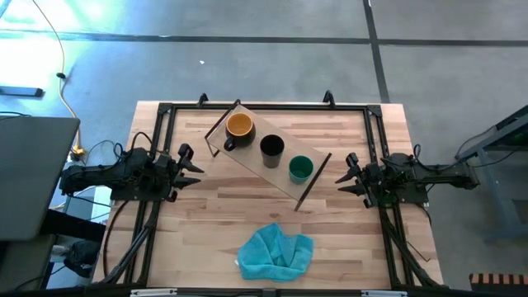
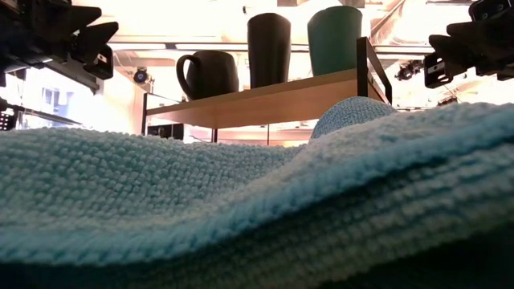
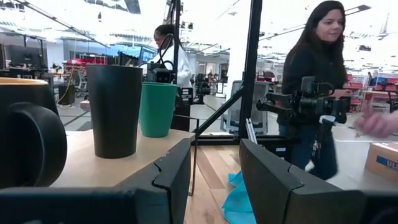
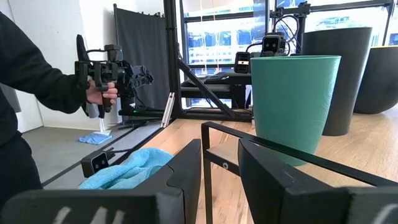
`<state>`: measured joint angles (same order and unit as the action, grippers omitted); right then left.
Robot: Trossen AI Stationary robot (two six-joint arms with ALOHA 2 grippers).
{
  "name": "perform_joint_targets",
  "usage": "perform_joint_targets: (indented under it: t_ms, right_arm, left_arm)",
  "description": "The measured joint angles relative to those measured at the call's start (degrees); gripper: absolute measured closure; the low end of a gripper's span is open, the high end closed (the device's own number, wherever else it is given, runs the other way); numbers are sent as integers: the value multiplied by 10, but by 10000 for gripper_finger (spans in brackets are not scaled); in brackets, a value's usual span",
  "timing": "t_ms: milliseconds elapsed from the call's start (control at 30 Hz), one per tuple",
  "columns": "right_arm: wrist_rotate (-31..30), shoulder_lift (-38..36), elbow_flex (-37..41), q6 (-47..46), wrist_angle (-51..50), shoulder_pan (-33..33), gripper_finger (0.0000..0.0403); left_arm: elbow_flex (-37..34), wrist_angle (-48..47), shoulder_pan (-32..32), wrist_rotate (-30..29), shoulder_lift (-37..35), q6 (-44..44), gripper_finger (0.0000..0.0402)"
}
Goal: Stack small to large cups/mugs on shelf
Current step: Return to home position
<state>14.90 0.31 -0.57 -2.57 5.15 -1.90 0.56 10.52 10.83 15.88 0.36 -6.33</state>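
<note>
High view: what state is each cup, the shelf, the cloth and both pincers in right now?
Shelf: standing on the table, angled.
Yellow-orange mug: upright, shelf's left end.
Black cup: upright, mid-shelf.
Green cup: upright, shelf's right end.
Teal cloth: crumpled, on the table.
Left pincer: open, empty, left of shelf.
Right pincer: open, empty, right of shelf.

This is a robotics lab in an open-plan workspace. The left gripper [image 1: 196, 167] and right gripper [image 1: 342, 173] sit on dark arms mounted to a black-railed wooden table [image 1: 247, 206], which stands on a bare concrete floor [image 1: 289, 58]. Beyond the table, the left wrist view shows rows of benches with equipment [image 3: 68, 68] under bright ceiling lights, with a person in dark clothes [image 3: 314, 68] and another in white [image 3: 171, 53]. The right wrist view shows tall windows [image 4: 217, 37].
</note>
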Motion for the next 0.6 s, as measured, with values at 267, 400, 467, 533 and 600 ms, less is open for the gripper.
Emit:
perform_joint_targets:
  t_ms: [267,400,467,533,600]
  right_arm:
    - [0,0,0,0,0,0,304]
    - [0,0,0,1,0,0,304]
    - [-4,0,0,11,0,0,304]
    - [-5,0,0,14,0,0,304]
    - [-5,0,0,11,0,0,304]
  left_arm:
    - [0,0,0,1,0,-14,277]
    - [0,0,0,2,0,-29,277]
    - [0,0,0,2,0,-31,277]
    - [0,0,0,2,0,-32,277]
    - [0,0,0,2,0,-36,277]
